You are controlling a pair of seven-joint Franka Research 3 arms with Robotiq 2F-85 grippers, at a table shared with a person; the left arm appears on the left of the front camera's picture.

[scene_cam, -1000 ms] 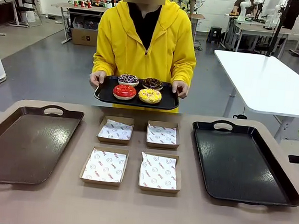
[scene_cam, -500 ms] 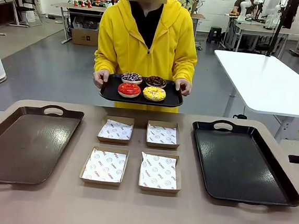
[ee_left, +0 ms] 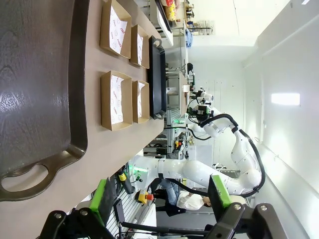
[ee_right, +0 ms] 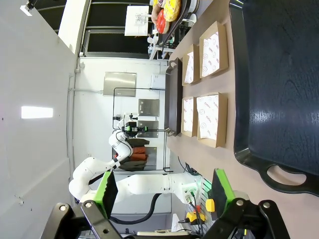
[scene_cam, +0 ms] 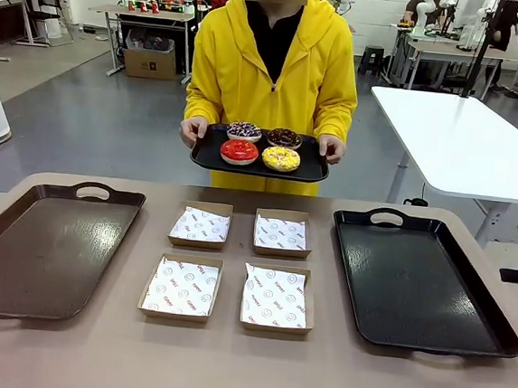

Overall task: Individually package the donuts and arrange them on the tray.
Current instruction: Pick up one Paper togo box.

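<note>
A smooth tan table [scene_cam: 243, 374] ran across the front of a grey-floored workshop, with a white table [scene_cam: 463, 139] standing beyond it to the right. On the tan surface lay four shallow, square cardboard boxes [scene_cam: 200, 224] in two rows of two. Each was lined with white paper carrying red and grey print that was too small to read. Left of the boxes sat a wide brown tray [scene_cam: 45, 248] with a shiny, faintly grained bottom and a cut-out handle at its far end. To their right lay a glossy black tray [scene_cam: 415, 280] of the same rounded-rectangle shape.

At the far side a person in a yellow zip hoodie [scene_cam: 275, 59] held a small black serving tray [scene_cam: 243, 169] at waist height, with hands [scene_cam: 193, 131] gripping its two short ends. Four ring donuts sat on it, two by two. The glossy red donut [scene_cam: 239, 150] and the yellow sprinkled donut [scene_cam: 281, 158] were nearer the table, with the dark donut with pale sprinkles [scene_cam: 244, 130] and the chocolate-glazed donut [scene_cam: 285, 137] behind them. All four were well apart from the boxes, beyond the table's far edge.

In its wrist view the left gripper [ee_left: 160, 196] stood spread wide with its green pads far apart, gripping nothing, off the handle end of the brown tray. The right gripper [ee_right: 164, 190] was spread just as wide, near the black tray's handle
</note>
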